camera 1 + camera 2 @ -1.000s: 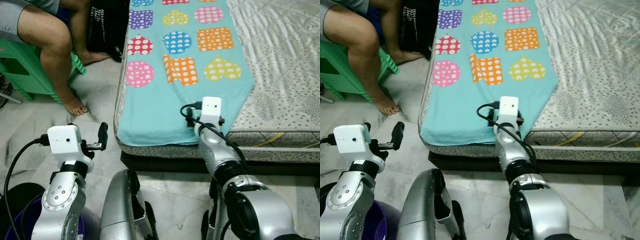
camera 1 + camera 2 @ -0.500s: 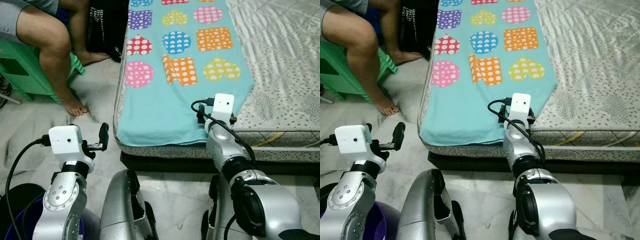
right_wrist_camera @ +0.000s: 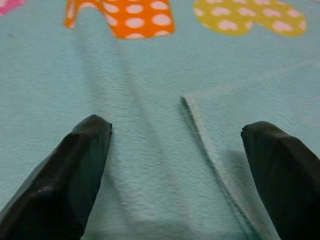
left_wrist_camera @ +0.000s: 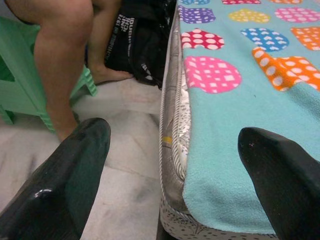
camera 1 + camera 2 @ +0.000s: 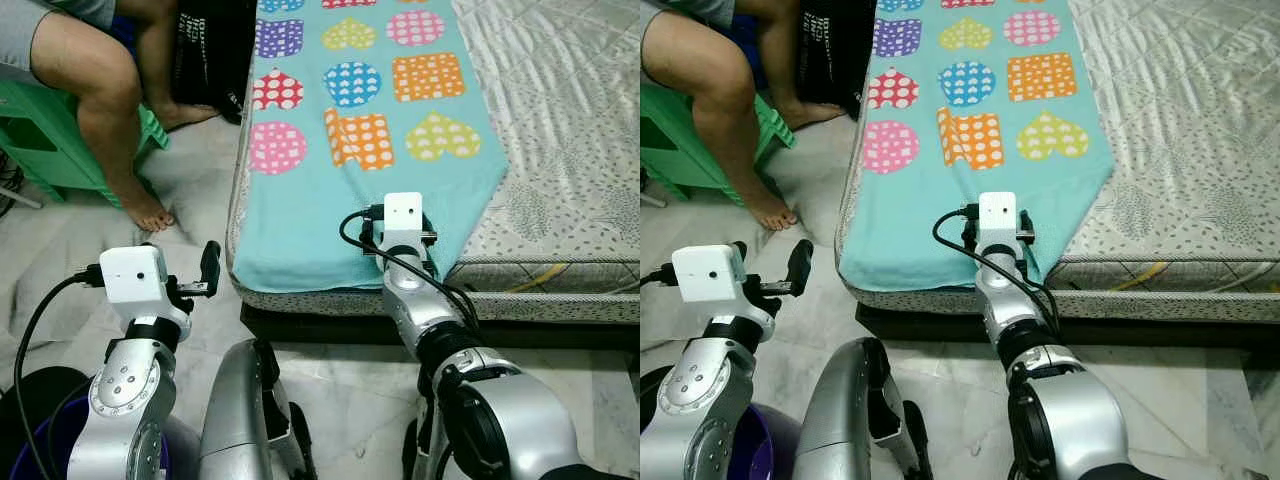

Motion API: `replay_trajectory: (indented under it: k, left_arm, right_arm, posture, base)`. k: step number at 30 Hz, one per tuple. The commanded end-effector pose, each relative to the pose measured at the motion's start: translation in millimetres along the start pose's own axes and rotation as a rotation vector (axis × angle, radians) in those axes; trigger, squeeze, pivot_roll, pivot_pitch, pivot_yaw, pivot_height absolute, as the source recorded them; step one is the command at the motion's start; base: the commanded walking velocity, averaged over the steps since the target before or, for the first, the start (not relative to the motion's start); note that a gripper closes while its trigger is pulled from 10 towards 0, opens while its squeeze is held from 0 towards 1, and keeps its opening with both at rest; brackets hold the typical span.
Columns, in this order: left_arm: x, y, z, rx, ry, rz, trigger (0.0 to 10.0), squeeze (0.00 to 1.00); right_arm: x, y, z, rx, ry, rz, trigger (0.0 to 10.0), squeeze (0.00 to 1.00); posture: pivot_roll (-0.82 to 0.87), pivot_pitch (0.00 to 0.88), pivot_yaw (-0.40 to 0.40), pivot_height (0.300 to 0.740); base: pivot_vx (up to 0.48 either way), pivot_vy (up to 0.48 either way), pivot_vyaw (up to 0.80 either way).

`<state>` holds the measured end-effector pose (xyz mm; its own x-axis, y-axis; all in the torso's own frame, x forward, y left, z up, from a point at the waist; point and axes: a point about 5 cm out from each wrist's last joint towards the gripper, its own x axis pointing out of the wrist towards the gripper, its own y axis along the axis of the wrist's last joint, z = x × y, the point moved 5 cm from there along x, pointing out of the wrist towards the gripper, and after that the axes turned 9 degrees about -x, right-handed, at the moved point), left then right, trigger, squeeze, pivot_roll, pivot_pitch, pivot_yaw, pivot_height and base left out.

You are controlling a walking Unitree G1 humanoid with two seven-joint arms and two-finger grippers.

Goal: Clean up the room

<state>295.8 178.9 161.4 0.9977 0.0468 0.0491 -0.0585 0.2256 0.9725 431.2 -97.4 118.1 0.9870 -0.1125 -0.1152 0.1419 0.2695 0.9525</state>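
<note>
The light was bright and even, with soft shadows. In the wrist views, the shiny black fingers (image 4: 75,180) looked blurry up close.

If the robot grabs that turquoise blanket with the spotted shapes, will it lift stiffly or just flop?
Probably flop: the blanket drapes over the mattress edge and shows a soft fold between the open right end effector fingers. Its fleecy nap suggests it is light and grips well, not slippery. Likely only the pinched part would rise.
</note>
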Motion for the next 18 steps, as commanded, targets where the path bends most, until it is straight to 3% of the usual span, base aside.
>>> replay_trajectory:
  k: [1,7,13,18]
  left_arm:
    - [-2.8,-2,-6.8,0.014,0.026,-0.011,10.0,0.00]
    - [-2.8,0,-9.0,0.017,0.033,-0.004,10.0,0.00]
    - [-2.6,0,-6.6,0.014,0.031,-0.004,10.0,0.00]
    - [-2.4,0,-7.6,0.017,0.033,-0.004,10.0,0.00]
  right_arm:
    - [-1.5,1,-8.0,0.013,0.016,-0.008,10.0,0.00]
    - [2.8,15,-2.8,0.030,0.005,0.029,10.0,0.00]
    - [3.9,8,4.3,0.031,-0.016,0.000,10.0,0.00]
    - [2.3,-6,3.5,-0.030,0.001,-0.045,10.0,0.00]
  posture:
    - [0.08,0.289,0.121,0.547]
    - [0.08,0.289,0.115,0.547]
    - [0.08,0.292,0.114,0.547]
    - [0.09,0.292,0.114,0.547]
  base:
    - [0.000,0.000,0.00]
    - [0.000,0.000,0.00]
    - [0.000,0.000,0.00]
    - [0.000,0.000,0.00]
